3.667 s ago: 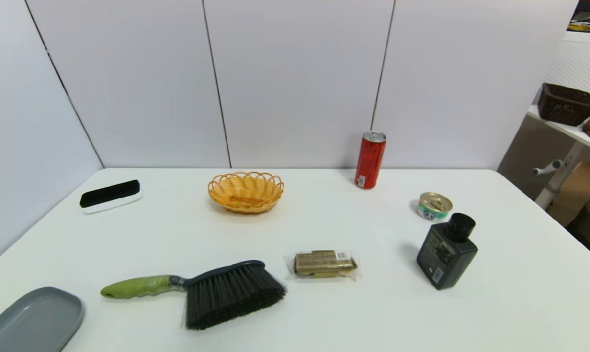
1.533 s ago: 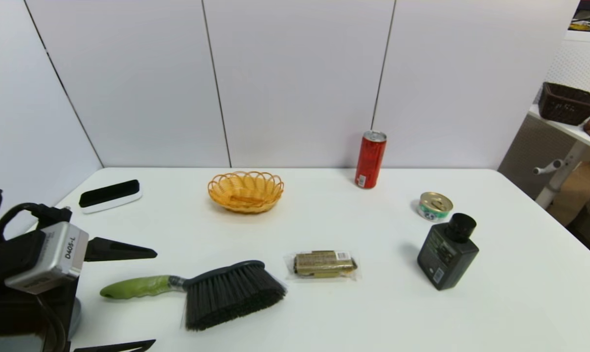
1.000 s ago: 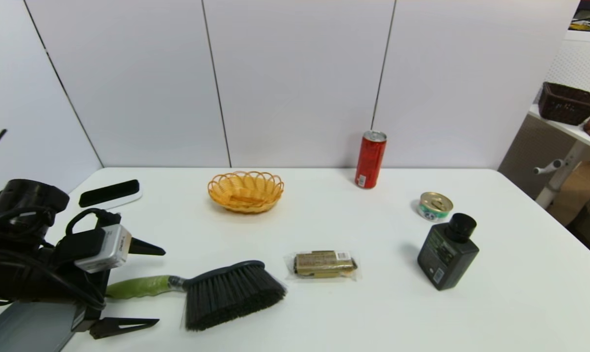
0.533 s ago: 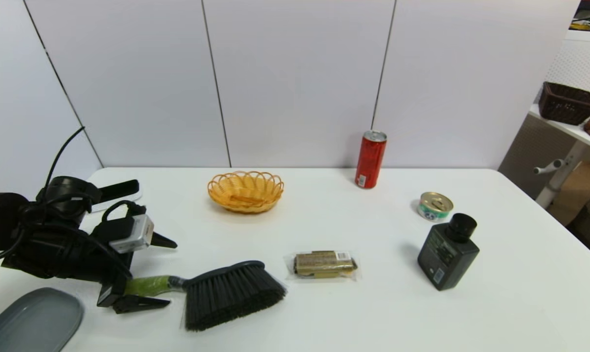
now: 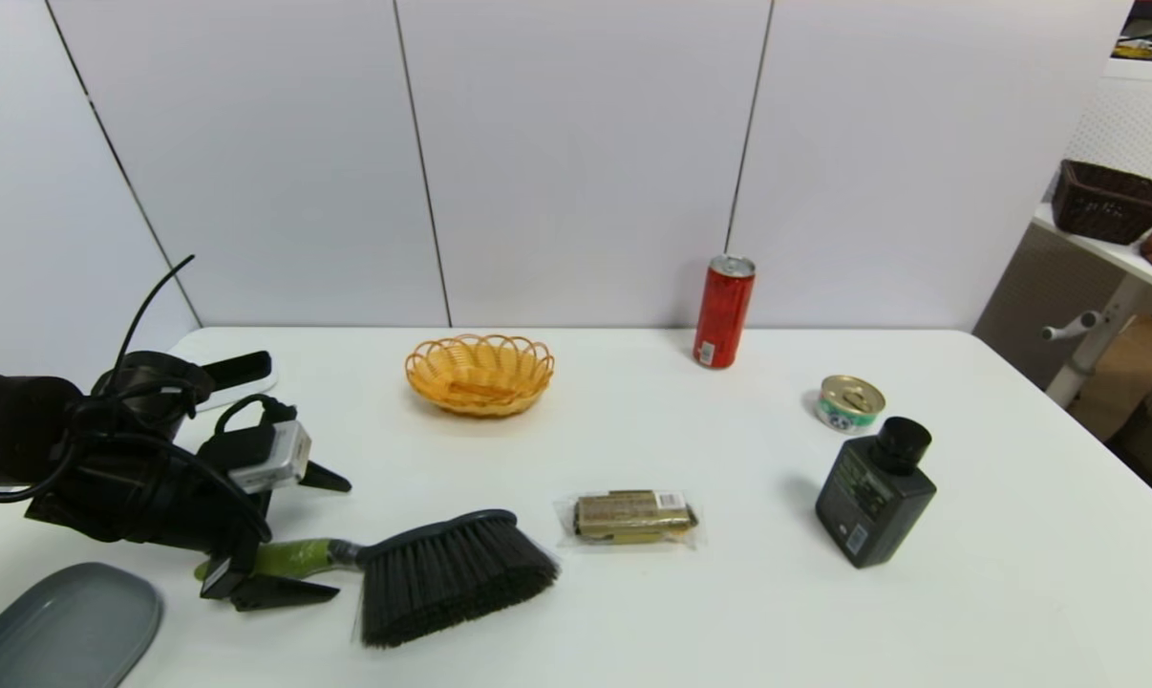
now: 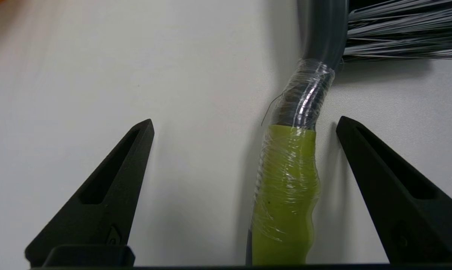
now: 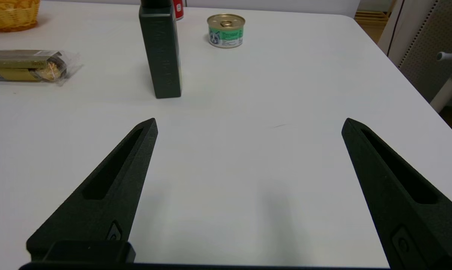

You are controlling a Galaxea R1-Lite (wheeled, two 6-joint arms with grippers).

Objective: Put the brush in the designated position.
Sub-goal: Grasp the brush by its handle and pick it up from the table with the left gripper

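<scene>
Head view: brush (image 5: 433, 573), green handle, blk bristles.

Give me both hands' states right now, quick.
Left hand: open, fingers either side of the brush handle, not gripping it.
Right hand: open, holding nothing, over bare table.

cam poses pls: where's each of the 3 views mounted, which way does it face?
Head: on the robot's head, looking down at the table; left arm visible over the brush.
Left wrist: behind the open left pincer, which straddles the brush's green handle.
Right wrist: behind the open right pincer, facing the black bottle.
Shared: head and left wrist show the brush.
</scene>
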